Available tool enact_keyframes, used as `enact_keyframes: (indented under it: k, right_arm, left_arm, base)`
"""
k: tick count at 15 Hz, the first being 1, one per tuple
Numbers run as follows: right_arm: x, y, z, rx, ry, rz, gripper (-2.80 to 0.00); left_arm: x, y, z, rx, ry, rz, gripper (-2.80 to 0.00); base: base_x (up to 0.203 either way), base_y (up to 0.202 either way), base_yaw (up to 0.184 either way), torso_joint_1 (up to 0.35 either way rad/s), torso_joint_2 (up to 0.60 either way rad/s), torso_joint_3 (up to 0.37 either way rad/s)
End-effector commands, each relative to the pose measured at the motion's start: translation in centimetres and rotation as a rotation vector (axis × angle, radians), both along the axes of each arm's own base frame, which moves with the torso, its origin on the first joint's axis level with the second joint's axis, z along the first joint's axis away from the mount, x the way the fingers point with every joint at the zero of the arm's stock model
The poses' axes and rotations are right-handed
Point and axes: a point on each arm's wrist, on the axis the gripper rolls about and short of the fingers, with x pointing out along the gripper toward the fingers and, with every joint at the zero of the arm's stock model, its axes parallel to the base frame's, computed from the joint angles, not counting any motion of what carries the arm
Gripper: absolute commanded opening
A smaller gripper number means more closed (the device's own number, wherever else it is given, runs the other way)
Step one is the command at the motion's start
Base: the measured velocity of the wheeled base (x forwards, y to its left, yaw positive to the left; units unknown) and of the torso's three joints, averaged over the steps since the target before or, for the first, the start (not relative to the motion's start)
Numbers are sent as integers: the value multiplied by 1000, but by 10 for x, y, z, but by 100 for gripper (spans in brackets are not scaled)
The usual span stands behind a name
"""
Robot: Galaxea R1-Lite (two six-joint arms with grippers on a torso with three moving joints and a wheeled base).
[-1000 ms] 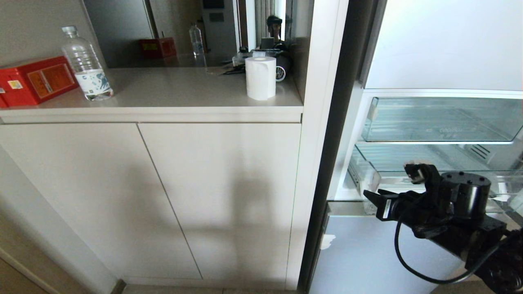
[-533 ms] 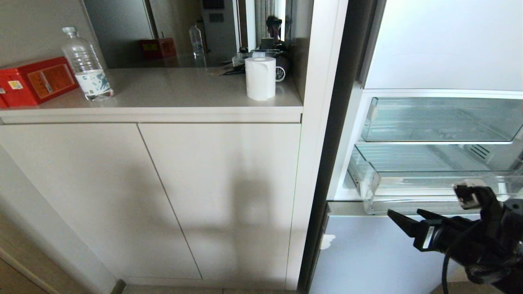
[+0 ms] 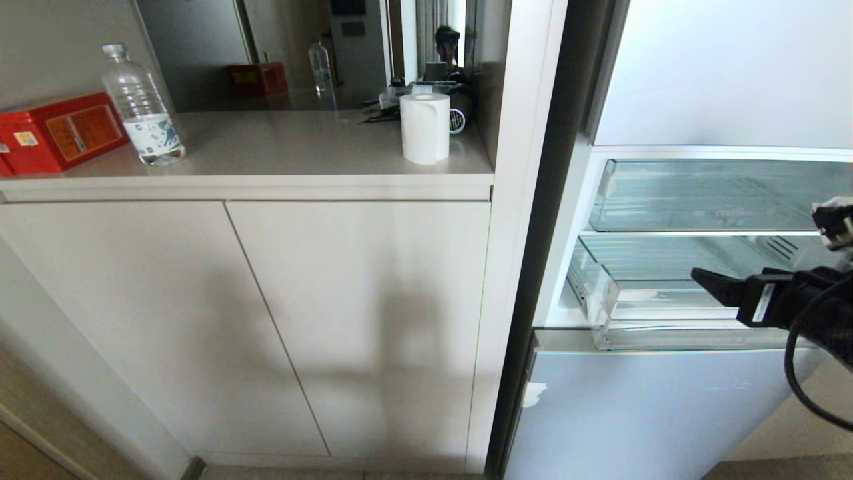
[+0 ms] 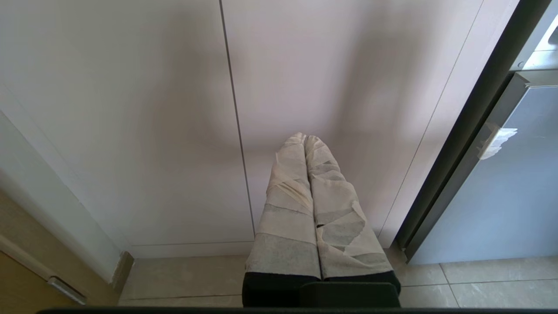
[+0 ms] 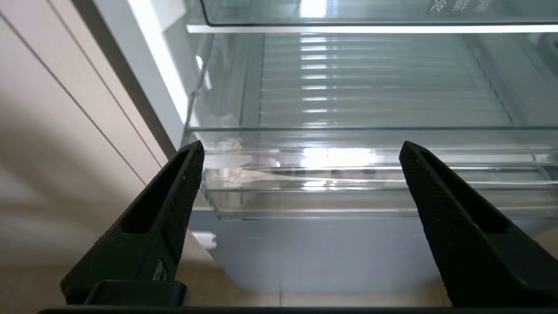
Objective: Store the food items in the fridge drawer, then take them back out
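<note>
My right gripper (image 5: 301,152) stands wide open and holds nothing; in the right wrist view its two black fingers (image 5: 165,209) frame the front of the fridge drawer (image 5: 357,187). In the head view this gripper (image 3: 716,283) is at the right edge of the frame, in front of the drawer (image 3: 666,313), which sits at the lower right, pulled out under a shallower clear tray (image 3: 713,197) and above a blue-grey door panel (image 3: 640,407).

I see no food item in any view, and the ribbed floor that is visible looks bare.

I judge the drawer to be stiff, smooth and a little slippery, and light when it has nothing inside. Its thick front lip seems the best place for a hold, near the middle so that it slides straight.

My left gripper (image 4: 307,141) is parked low before the cabinet doors (image 4: 130,109), its taped fingers pressed together.
</note>
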Motion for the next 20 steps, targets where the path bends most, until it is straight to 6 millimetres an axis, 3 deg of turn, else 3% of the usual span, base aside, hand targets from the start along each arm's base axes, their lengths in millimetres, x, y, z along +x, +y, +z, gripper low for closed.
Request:
enact_keyframes:
  k: [1,5,10,13,20]
  right_arm:
    - [25,-4,0,-3,149,-6,0]
    - [87,-8,-15,-21,242,-10,0]
    - [126,-15,-30,-22,285,-31,0]
    - [125,-17,-37,-9,352,-45,0]
    - [84,-22,-8,41,522,-101,0]
  left_arm:
    - [0,0,0,0,0,1,-280]
    - [0,0,0,0,0,1,-280]
    - [0,0,0,0,0,1,-280]
    - [0,0,0,0,0,1,-280]
    - [0,0,0,0,1,1,-280]
  base:
    - [0,0,0,0,0,0]
    - [0,0,0,0,0,0]
    - [0,0,0,0,0,0]
    - [0,0,0,0,0,0]
    - [0,0,0,0,0,0]
